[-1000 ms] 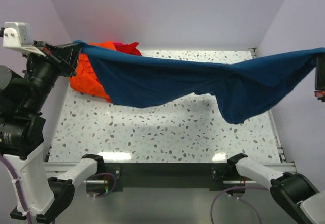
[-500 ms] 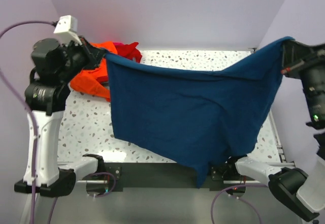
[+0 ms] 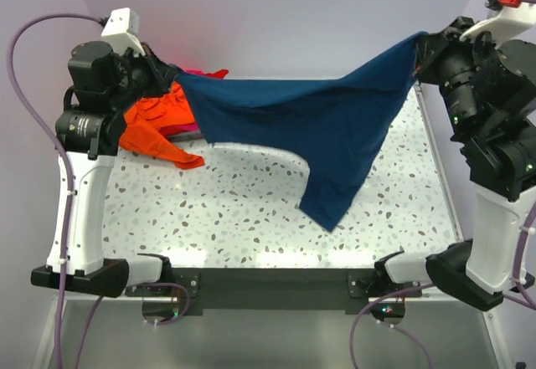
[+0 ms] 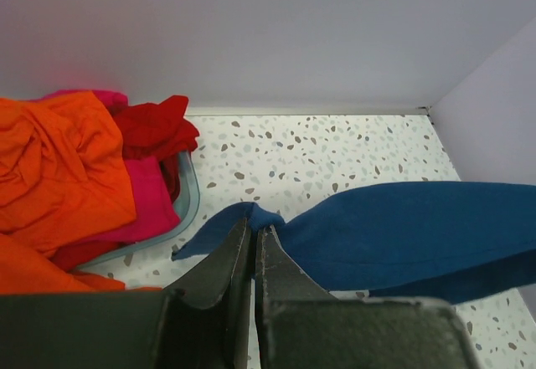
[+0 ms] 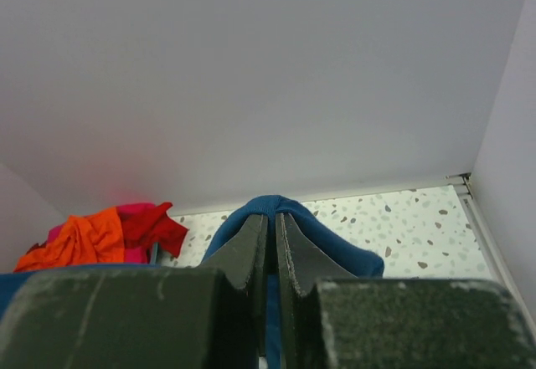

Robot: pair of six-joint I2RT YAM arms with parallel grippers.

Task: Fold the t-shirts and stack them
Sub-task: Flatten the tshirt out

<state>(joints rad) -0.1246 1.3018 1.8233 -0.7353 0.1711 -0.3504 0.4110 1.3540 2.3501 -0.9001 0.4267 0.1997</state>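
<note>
A navy blue t-shirt (image 3: pixel 322 126) hangs stretched above the table between both raised arms, its loose lower part drooping to a point near the table's middle. My left gripper (image 3: pixel 173 76) is shut on its left end, the pinched cloth (image 4: pixel 260 217) bunching at the fingertips. My right gripper (image 3: pixel 416 47) is shut on its right end, where the cloth (image 5: pixel 272 206) folds over the tips. At the back left lies a pile of the other t-shirts: orange (image 3: pixel 155 130), red (image 4: pixel 155 126) and magenta pink (image 4: pixel 151 197).
The pile sits in a pale blue tray (image 4: pixel 191 202) at the back left corner. The speckled white table (image 3: pixel 251 218) is walled by lilac panels at the back and sides. A black rail (image 3: pixel 268 285) with the arm bases runs along the near edge.
Both arms have moved inward and down, with the navy t-shirt now clear of the near edge. The cloth now hangs shorter, stretched across the back half of the table.
</note>
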